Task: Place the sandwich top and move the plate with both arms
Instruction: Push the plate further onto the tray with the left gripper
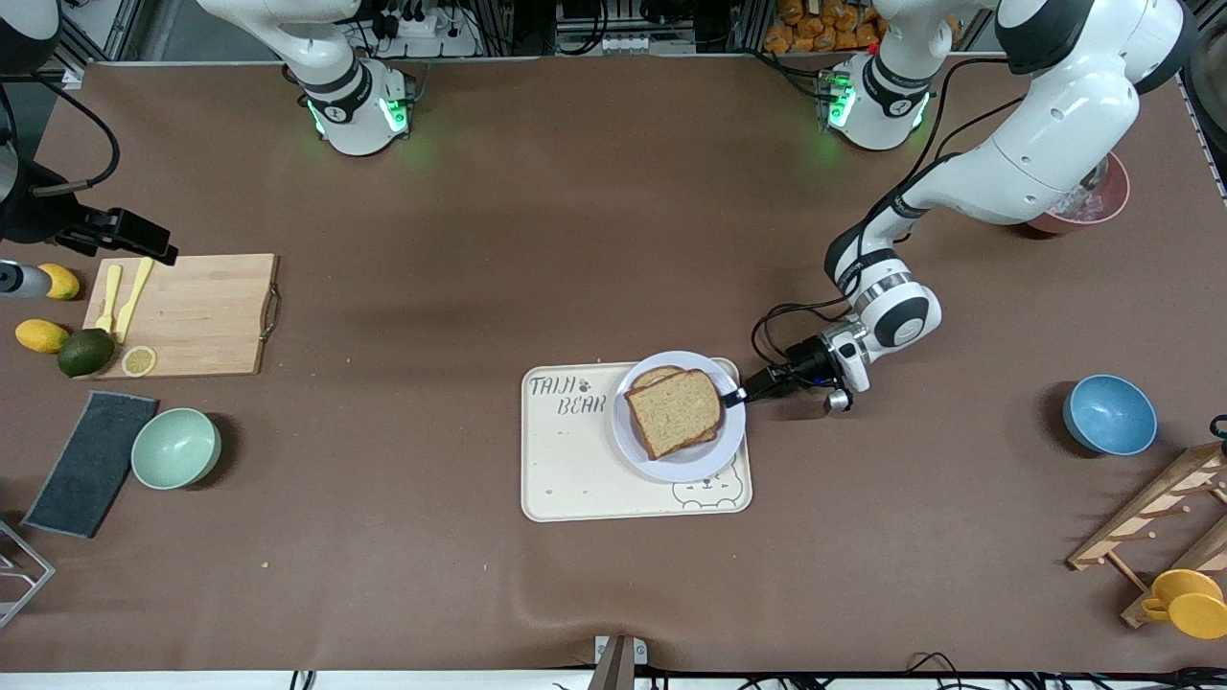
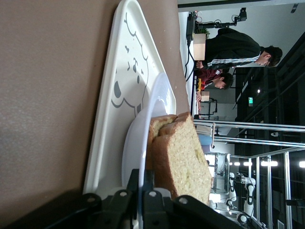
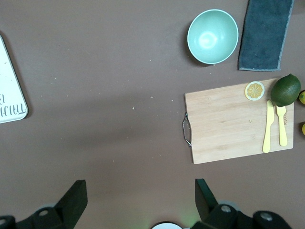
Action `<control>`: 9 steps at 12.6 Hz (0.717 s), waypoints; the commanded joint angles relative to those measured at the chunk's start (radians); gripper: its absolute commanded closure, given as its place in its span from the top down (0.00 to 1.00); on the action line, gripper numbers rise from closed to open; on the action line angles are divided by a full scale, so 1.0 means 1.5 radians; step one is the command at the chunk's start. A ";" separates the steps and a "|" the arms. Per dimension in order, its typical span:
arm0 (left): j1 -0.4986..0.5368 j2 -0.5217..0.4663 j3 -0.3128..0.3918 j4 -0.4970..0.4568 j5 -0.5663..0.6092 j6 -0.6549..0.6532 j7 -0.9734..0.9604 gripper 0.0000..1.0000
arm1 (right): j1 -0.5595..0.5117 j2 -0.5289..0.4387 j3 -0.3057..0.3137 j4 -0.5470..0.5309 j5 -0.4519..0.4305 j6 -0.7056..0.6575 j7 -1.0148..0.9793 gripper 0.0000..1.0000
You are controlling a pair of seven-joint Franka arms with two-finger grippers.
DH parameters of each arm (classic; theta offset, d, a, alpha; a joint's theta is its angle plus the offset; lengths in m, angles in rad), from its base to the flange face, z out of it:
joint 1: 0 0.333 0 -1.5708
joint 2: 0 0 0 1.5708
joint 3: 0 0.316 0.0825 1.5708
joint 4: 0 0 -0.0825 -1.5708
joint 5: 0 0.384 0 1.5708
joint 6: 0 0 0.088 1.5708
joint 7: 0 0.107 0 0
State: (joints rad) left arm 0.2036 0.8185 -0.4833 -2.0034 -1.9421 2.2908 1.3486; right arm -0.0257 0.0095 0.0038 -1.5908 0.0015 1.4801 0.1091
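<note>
The sandwich top (image 1: 676, 410), a brown wholemeal slice, lies on another slice on the pale round plate (image 1: 692, 462). The plate rests on a cream bear tray (image 1: 575, 474), at the corner toward the left arm's end. My left gripper (image 1: 738, 395) comes in low and level from that end and is shut on the plate's rim. In the left wrist view its fingers (image 2: 136, 177) pinch the thin plate rim (image 2: 143, 138), with the sandwich top (image 2: 183, 162) just past them and the tray (image 2: 119, 71) beneath. My right gripper (image 3: 139, 183) hangs open over bare tabletop, holding nothing.
A cutting board (image 1: 192, 314) with yellow utensils, a lemon slice and an avocado (image 1: 84, 353) lies at the right arm's end, with a green bowl (image 1: 175, 448) and a grey cloth (image 1: 91, 463). At the left arm's end are a blue bowl (image 1: 1109, 414), a wooden rack (image 1: 1165, 522) and a yellow cup (image 1: 1189, 604).
</note>
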 commanded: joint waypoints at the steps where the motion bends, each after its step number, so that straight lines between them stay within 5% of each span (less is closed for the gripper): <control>1: -0.011 0.014 0.026 0.013 0.024 -0.007 -0.030 0.06 | 0.001 0.003 0.003 0.006 -0.009 -0.006 0.006 1.00; 3: -0.004 0.010 0.028 0.015 0.076 -0.007 -0.089 0.07 | 0.001 0.003 0.003 0.005 -0.009 -0.006 0.006 1.00; 4: -0.001 0.010 0.028 0.015 0.089 -0.007 -0.101 0.19 | 0.001 0.003 0.003 0.005 -0.009 -0.006 0.005 1.00; 5: -0.001 0.010 0.029 0.019 0.091 -0.007 -0.101 0.53 | 0.000 0.003 0.003 0.005 -0.009 -0.007 0.005 1.00; 6: -0.002 0.010 0.030 0.019 0.091 -0.007 -0.095 1.00 | 0.001 0.003 0.003 0.004 -0.009 -0.007 0.005 1.00; 9: -0.002 0.009 0.036 0.020 0.092 -0.007 -0.102 1.00 | 0.001 0.003 0.003 0.003 -0.009 -0.011 0.005 1.00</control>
State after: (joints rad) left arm 0.2045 0.8182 -0.4623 -1.9748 -1.8328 2.2722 1.2108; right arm -0.0257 0.0097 0.0039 -1.5914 0.0015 1.4771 0.1091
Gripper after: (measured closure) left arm 0.436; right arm 0.000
